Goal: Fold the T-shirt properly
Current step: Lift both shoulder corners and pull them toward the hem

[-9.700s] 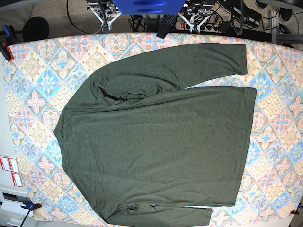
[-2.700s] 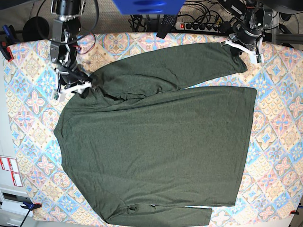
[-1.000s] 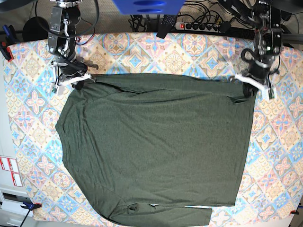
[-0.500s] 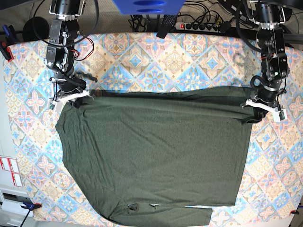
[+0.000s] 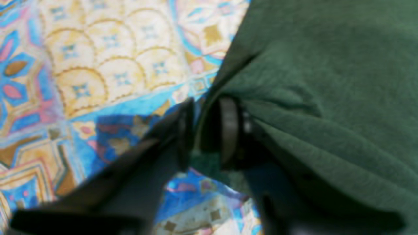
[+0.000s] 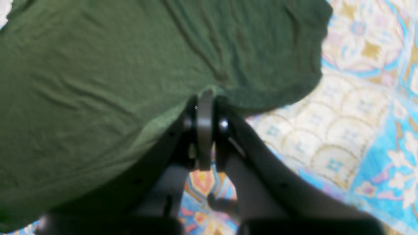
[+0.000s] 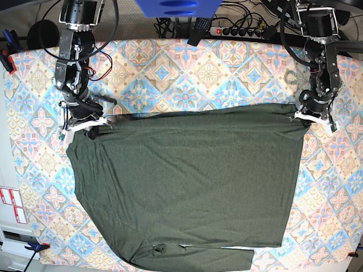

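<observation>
Left tool (image 5: 202, 130): jaws slightly parted, a fold of T-shirt (image 7: 187, 181) edge between them.
Right tool (image 6: 205, 107): pressed together, pinching the shirt's opposite corner.
T-shirt: flat on the patterned worktop (image 7: 187, 73), far edge folded over, between both tools.

Base view: high overhead, looking straight down, far enough to take in the whole patterned counter (image 7: 187, 68) and both arms at its far edge. Each wrist view: mounted on its arm, looking down along the jaws from very close, blurred. Shared: the T-shirt (image 7: 187, 181) corners, left wrist (image 5: 326, 81), right wrist (image 6: 98, 75).
</observation>
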{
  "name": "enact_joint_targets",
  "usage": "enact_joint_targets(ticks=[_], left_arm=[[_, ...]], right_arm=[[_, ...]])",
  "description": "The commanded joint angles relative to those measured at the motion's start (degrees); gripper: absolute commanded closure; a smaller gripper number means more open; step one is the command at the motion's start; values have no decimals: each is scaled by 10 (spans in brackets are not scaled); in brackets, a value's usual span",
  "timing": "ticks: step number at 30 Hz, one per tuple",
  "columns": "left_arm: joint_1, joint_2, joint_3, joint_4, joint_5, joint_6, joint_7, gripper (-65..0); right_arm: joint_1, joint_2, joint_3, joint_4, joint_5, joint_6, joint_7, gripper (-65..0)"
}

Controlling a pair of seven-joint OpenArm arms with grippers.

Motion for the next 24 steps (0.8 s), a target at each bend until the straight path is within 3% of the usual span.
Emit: enact_joint_targets(ticks=[1,6,9,24], left_arm=[[-8,-11,11,10,1,-2,-12,-224],[-1,-13,36,10,0,-1,-12,-362],[18,-13,34,10,-2,-1,-5,-401],[48,-1,38,9,-1,-2,-5,-406]], right_arm=[[3,5,1,11,2,1,11,0],[1,3,1,11,2,1,11,0],[1,3,1,11,2,1,11,0],[-11,2,1,11,2,1,11,0]])
